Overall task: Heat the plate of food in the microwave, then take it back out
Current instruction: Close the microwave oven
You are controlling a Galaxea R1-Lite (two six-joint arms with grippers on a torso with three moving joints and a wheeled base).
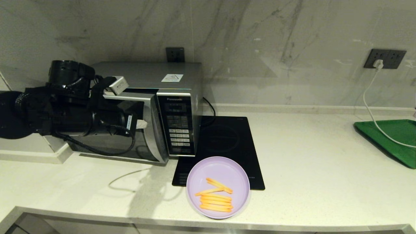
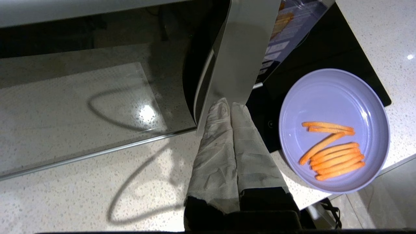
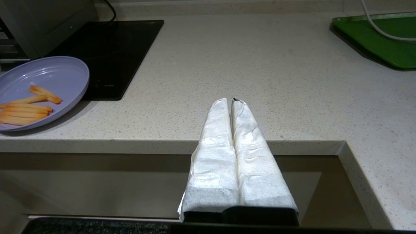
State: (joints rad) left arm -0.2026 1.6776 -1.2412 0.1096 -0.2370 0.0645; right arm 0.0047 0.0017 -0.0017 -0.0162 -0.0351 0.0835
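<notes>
Here the left claw (image 2: pixel 226 105) has its two cloth-wrapped fingers pressed together, gripping nothing, tips against the silver handle edge of the dark glass door of the large boxy silver microwave (image 1: pixel 156 107). Pressed flat like this, it probably means to push shut the door, which looks just ajar. The round pale lilac plastic plate of food (image 1: pixel 217 187), carrying thin orange fry-like sticks, sits in front of the microwave's keypad panel, partly on the flat black glass induction hob (image 1: pixel 227 146) and partly on the pale speckled tabletop (image 1: pixel 308 169), near its front edge. That spot lies close to the door's swing, so the door may brush it. The right claw (image 3: pixel 231 104), also closed and empty, hangs parked below the tabletop's edge, well apart from the microwave. A green rectangular tray (image 1: pixel 390 139) with a white cable (image 1: pixel 369 104) across it lies far from the microwave.
</notes>
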